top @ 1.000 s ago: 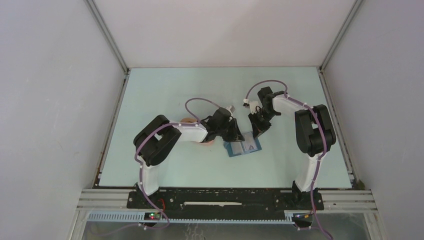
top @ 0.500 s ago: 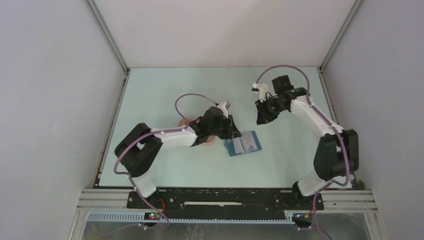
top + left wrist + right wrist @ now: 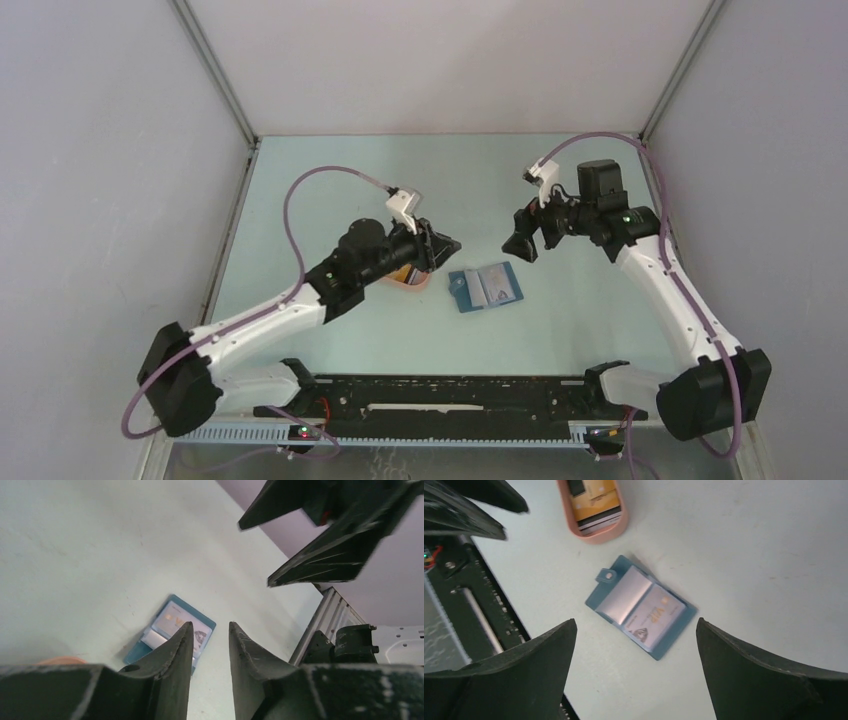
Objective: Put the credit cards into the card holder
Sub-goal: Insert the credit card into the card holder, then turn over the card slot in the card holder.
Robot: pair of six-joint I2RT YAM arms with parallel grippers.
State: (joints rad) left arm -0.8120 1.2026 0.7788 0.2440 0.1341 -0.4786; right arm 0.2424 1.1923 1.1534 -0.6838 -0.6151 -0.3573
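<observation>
card holder (image 3: 621, 597) lies open, a flat blue rectangle.

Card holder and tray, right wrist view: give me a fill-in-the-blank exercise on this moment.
The card holder lies ___ on the table. A whitish card marked ___ sits in it. The yellow-orange card lies in the ___ tray. The right gripper, jaws wide apart, holds ___.
Missing: open; VIP; pink; nothing.
</observation>
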